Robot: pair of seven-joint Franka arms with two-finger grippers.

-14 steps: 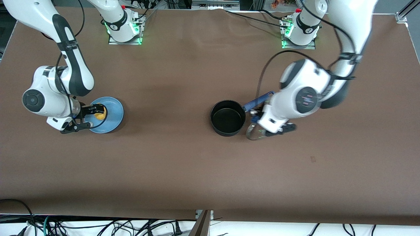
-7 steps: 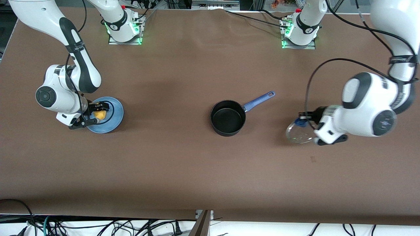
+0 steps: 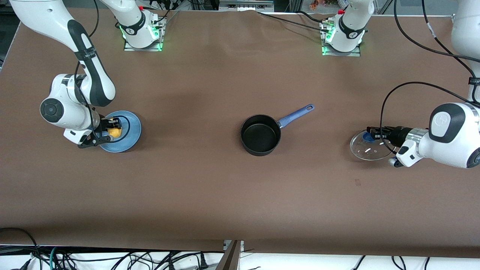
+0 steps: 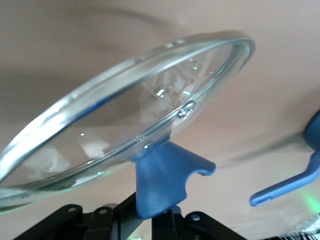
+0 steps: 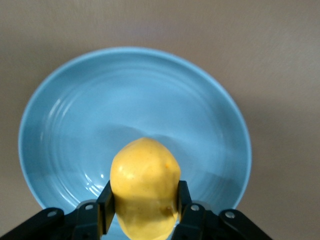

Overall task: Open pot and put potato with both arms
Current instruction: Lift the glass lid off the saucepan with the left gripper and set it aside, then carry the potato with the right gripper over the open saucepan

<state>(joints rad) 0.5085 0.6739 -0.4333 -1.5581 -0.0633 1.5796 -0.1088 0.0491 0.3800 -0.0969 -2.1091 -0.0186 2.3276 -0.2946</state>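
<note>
The black pot [image 3: 260, 135] with its blue handle [image 3: 295, 114] stands open at the table's middle. My left gripper [image 3: 371, 133] is shut on the blue knob [image 4: 162, 182] of the glass lid [image 3: 369, 147], low over the table toward the left arm's end; in the left wrist view the lid [image 4: 120, 115] is tilted. My right gripper [image 3: 112, 129] is shut on the yellow potato [image 3: 114, 132] over the light-blue plate [image 3: 129, 129]. In the right wrist view the potato [image 5: 145, 187] sits between both fingers [image 5: 105, 205], just above the plate [image 5: 150, 95].
The two arm bases [image 3: 142, 32] [image 3: 343, 35] stand along the table edge farthest from the front camera. Cables hang below the table edge nearest the front camera. Brown tabletop lies between the plate and the pot.
My left arm has carried the lid away from the pot toward the left arm's end and lowered it. My right gripper has stayed at the plate and has now closed on the potato.
</note>
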